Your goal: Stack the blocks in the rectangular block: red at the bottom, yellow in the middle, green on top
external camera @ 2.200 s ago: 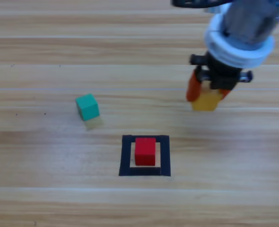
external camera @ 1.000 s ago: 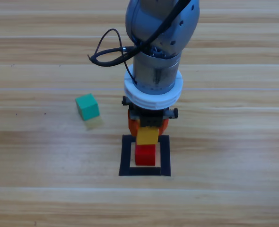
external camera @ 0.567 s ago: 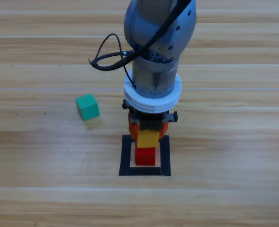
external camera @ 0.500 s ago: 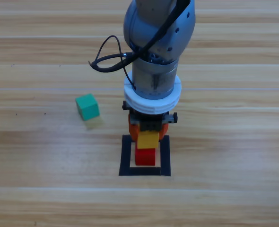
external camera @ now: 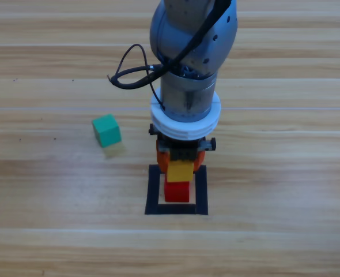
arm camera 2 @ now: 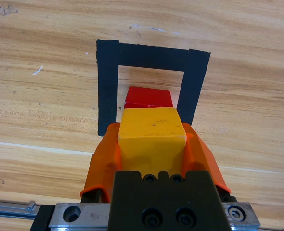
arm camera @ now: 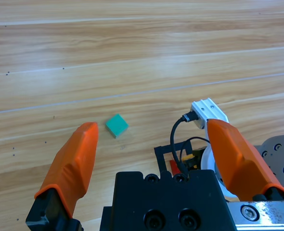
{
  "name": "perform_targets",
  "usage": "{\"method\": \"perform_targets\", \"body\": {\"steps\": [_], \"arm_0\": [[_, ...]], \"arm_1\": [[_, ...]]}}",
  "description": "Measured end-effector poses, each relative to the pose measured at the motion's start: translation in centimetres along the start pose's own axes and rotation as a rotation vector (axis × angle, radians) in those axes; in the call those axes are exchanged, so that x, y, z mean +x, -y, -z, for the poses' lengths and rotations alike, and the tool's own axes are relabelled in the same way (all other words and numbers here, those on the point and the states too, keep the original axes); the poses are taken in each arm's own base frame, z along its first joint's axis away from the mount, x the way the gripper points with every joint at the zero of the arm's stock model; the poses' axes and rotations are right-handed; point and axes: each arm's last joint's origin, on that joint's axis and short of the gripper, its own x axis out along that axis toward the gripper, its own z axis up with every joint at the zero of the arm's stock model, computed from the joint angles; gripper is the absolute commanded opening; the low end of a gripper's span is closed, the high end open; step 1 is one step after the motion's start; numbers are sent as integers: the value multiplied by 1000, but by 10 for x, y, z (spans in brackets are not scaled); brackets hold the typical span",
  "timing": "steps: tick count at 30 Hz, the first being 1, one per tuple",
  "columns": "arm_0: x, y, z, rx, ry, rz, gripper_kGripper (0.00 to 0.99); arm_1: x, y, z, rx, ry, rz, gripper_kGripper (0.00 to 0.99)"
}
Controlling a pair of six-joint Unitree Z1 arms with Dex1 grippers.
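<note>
Inside the flat square outline of black tape (external camera: 153, 190) the small plain red cube (external camera: 177, 191) already sits; directly above it the right gripper (external camera: 180, 163) clamps the small yellow cube (external camera: 180, 170), unreleased; left of the outline the teal-green cube (external camera: 106, 130) waits unstacked; the left gripper (arm camera: 156, 161), jaws spread and empty, hangs well off.

Yellow cube (external camera: 180, 170) held above red cube (external camera: 177, 191) inside tape square (external camera: 153, 190); green cube (external camera: 106, 130) apart.

lab bench | wooden table (external camera: 55, 231) | taped square (external camera: 153, 190) | robot arm (external camera: 190, 63)
</note>
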Motion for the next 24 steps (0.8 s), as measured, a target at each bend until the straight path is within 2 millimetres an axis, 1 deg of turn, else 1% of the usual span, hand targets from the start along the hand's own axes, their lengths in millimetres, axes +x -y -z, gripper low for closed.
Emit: {"method": "perform_targets", "body": {"steps": [1,2,3,4,5,11,18,20,21,24], "arm_0": [[0,0,0,0,-1,0,962],[1,0,1,1,-3,-1,962],[1,0,1,2,-5,-1,962],[1,0,2,3,-7,-2,962],[2,-1,2,3,-9,-3,962],[4,-1,4,5,-13,-6,962],[5,-2,4,0,-12,-4,962],[6,-2,5,-2,-13,-4,963],[7,-2,6,-6,-11,-3,963],[13,-2,9,-38,-6,-3,963]], "arm_1": [[0,0,0,0,0,0,247],[1,0,0,0,-1,1,379],[1,0,0,0,-1,2,591],[2,-1,0,0,-2,2,934],[3,-1,-1,0,-2,3,986],[7,-2,-1,-7,-4,6,990],[-2,-4,-3,-54,21,-17,990],[-11,-4,-2,-83,40,-20,988],[-19,-3,0,-105,63,-22,986],[-56,6,9,-151,122,-41,983]]}}
